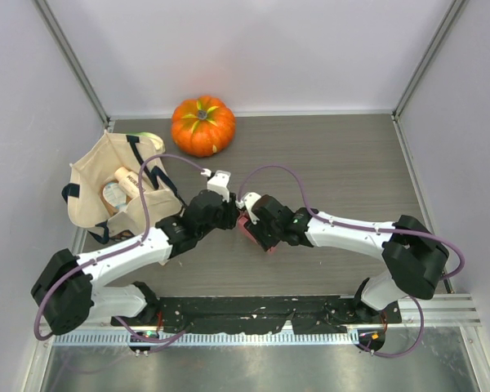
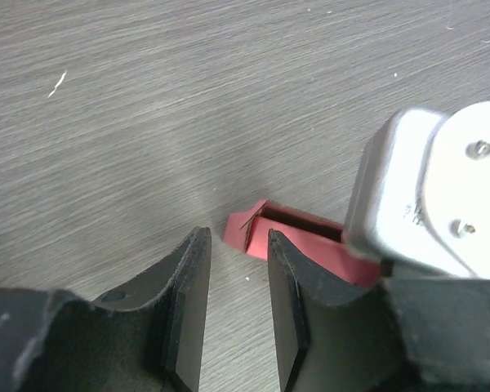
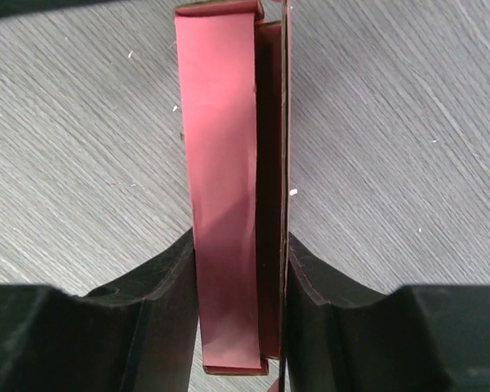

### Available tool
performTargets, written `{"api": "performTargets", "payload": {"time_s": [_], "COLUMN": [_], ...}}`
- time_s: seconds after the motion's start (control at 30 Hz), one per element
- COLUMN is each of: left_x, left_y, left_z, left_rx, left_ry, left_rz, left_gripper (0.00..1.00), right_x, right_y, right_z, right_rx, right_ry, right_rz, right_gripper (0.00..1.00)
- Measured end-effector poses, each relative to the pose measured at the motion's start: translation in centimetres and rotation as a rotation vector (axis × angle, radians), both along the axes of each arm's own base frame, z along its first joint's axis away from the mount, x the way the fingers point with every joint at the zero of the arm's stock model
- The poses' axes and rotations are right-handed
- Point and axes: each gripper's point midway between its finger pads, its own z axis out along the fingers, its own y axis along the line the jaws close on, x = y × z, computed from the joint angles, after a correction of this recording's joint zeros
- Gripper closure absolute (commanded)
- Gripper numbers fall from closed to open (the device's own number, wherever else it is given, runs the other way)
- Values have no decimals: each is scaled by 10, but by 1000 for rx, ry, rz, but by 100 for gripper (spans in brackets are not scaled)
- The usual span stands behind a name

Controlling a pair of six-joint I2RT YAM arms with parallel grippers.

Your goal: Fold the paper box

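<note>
The paper box (image 3: 224, 147) is a pink-red card folded into a narrow long shape, standing on edge on the grey wood-grain table. My right gripper (image 3: 241, 238) is shut on it, one finger on each long side. In the top view the box (image 1: 247, 228) shows only as a small red patch between the two gripper heads. My left gripper (image 2: 238, 245) is open and empty, its fingers just short of the box's near end (image 2: 249, 231). In the top view the left gripper (image 1: 229, 214) and the right gripper (image 1: 257, 226) meet at mid-table.
An orange pumpkin (image 1: 202, 125) sits at the back of the table. A beige tote bag (image 1: 90, 175) with items inside lies at the left. The right gripper's white housing (image 2: 433, 196) fills the right of the left wrist view. Enclosure walls stand on three sides.
</note>
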Motion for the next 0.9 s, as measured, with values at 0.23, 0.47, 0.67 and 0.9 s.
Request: {"api": "performTargets", "payload": {"time_s": [0.23,0.47,0.67,0.9], "left_x": [12,16,23,24], "left_y": [-15,-20,-22,-29], "left_z": [0,1,2,1], "left_rx": [-19,-29,-17,-78], "left_ry": [12,7,-26,-35], "left_rz": [-21,-54,-82,-173], "left_gripper": [65,61,60,61], "right_x": [3,4,5,4], "right_y": [-3,-4,-5,-5], "right_z": [0,0,0,0], "right_rx": [3,8,14,17], "right_ry": [7,14,20,23], "right_rz": [-24,-49,-66,-63], "right_gripper": [70,72,72,71]}}
